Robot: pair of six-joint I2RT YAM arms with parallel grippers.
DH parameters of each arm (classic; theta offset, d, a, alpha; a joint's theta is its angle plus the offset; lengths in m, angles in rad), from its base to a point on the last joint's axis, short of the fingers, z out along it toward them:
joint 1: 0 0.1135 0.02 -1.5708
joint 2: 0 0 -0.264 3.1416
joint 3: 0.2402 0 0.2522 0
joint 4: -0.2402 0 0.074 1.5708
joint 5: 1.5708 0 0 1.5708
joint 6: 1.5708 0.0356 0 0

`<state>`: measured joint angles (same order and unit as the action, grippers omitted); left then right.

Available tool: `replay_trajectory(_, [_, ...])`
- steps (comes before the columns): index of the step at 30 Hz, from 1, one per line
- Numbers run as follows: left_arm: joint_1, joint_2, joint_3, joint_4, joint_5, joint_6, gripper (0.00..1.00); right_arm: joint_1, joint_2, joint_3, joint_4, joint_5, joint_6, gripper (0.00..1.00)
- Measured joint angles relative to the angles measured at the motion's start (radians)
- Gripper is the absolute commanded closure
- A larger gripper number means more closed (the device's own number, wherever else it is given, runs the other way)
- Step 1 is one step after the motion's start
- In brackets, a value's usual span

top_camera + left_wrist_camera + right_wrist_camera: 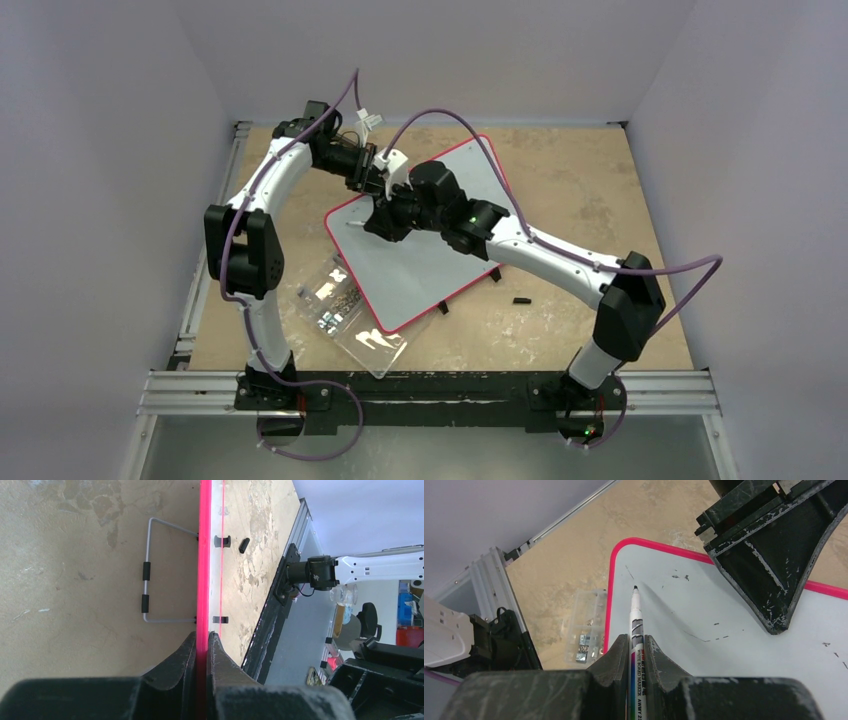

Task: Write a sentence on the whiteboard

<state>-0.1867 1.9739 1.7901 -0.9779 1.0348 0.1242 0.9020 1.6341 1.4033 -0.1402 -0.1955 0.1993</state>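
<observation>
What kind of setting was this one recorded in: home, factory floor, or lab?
Most likely a robotics lab test cell. Plain walls box in a worn tabletop, an aluminium rail runs along its near edge, and the left wrist view shows what looks like an office chair beyond the table.

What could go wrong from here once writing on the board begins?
1. The left gripper pinches the whiteboard only by its thin red rim, so marker pressure may make the board slip or pivot.
2. The marker in the right gripper sits close to the left gripper, so strokes toward it risk a collision.
</observation>
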Motion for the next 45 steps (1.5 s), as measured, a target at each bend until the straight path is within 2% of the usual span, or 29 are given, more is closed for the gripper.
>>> replay_trajectory(18, [-0.005, -0.01, 0.0, -0.006, -0.01, 0.011, 1.0, 0.001, 0.048, 0.009, 0.0, 0.029, 0.027, 1.0])
replay_trajectory(32, [-0.006, -0.011, 0.0, -0.008, -0.01, 0.018, 1.0, 0.012, -0.039, -0.156, 0.006, 0.02, 0.063, 1.0])
replay_trajectory(45, [-0.011, -0.021, 0.0, -0.015, -0.015, 0.018, 1.0, 0.013, -0.039, -0.08, -0.031, 0.017, 0.069, 1.0])
